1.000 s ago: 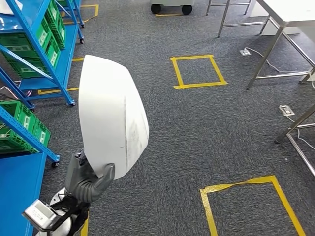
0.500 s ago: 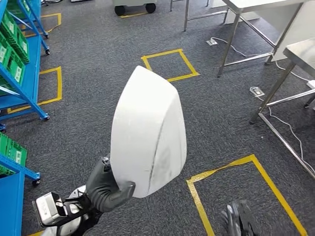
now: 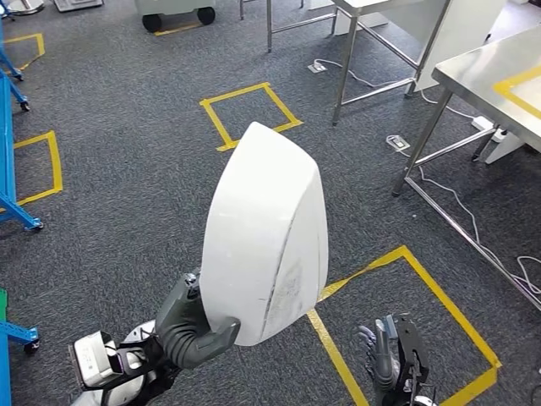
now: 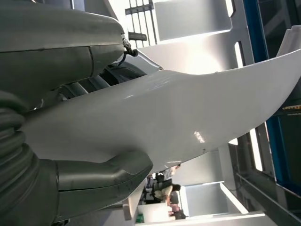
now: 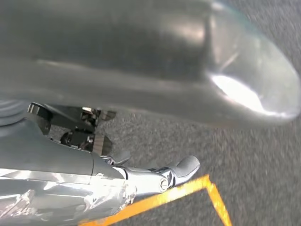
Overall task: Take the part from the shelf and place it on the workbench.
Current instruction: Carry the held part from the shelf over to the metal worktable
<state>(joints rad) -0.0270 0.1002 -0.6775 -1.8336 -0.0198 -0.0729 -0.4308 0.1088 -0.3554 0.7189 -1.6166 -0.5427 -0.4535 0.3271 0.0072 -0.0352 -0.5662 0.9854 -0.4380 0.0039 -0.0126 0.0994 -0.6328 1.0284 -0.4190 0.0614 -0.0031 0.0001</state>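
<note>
A large white curved shell part point(image 3: 265, 233) is held up in front of me over the grey carpet. My left hand point(image 3: 188, 326) grips its lower edge, thumb pressed on the face. In the left wrist view the part point(image 4: 170, 108) runs across the picture with the thumb point(image 4: 103, 176) clamped under it. My right hand point(image 3: 389, 359) hangs low at the lower right with fingers apart and nothing in it; the right wrist view shows a finger point(image 5: 179, 169) stretched out over the carpet. The steel workbench point(image 3: 491, 72) with yellow tape on top stands at the upper right.
Yellow tape squares point(image 3: 245, 114) mark the carpet, one point(image 3: 408, 321) beside my right hand. Blue shelf frames point(image 3: 9, 144) stand at the far left. Steel table legs point(image 3: 414, 139) and white cables point(image 3: 446, 203) lie on the right. A wheeled white unit point(image 3: 175, 10) stands at the back.
The camera has turned right: the blue shelves with green bins slid off to the left and the workbench came in at the right. The part stays in my left hand. My right hand rose into view.
</note>
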